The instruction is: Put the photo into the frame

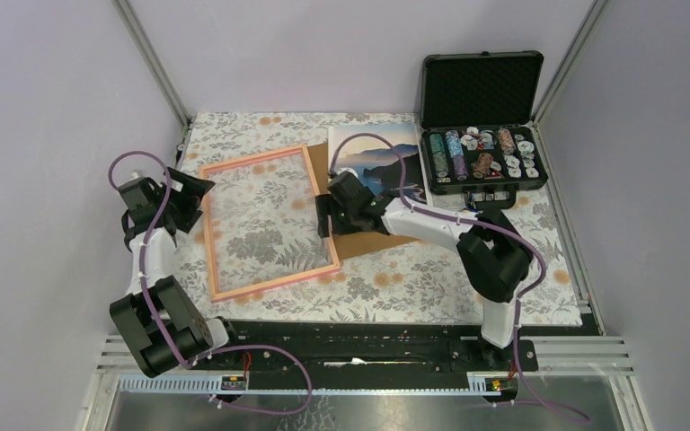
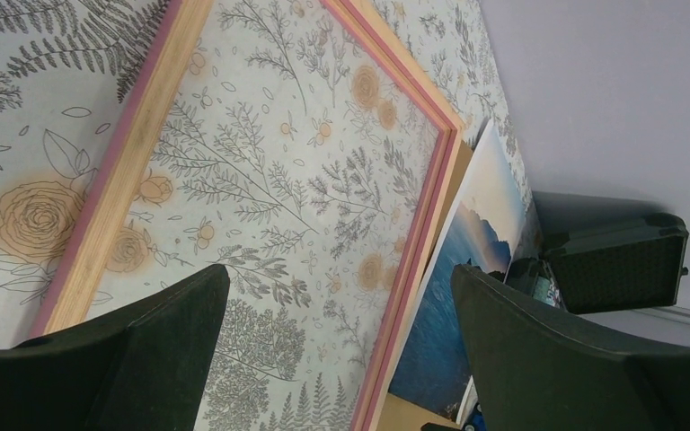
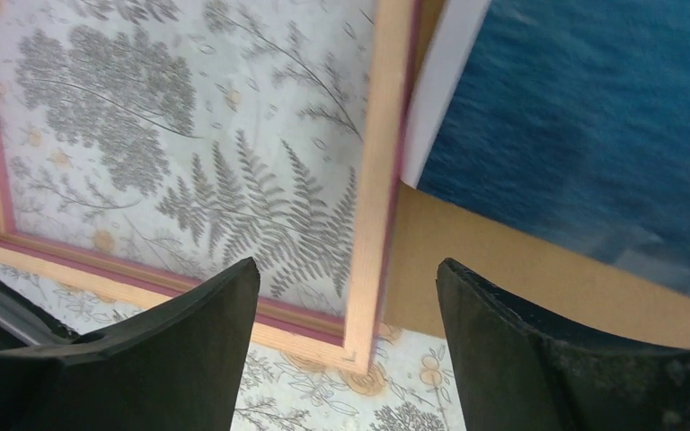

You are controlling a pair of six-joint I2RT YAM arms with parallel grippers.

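Frame (image 1: 207, 233) lies left of surface centre. Photo (image 1: 386, 160) lies near the far edge, overlapping the brown board (image 1: 359, 244). Left fingers (image 2: 126, 359) and right fingers (image 3: 548, 359) are apart, empty. The right wrist view omits the chip case (image 1: 481, 153), which is seen from above.

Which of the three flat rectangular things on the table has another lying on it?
The plain brown fibreboard panel: the blue sea-coast paper photo lies on it. The pink-edged rectangular frame has nothing lying on it.
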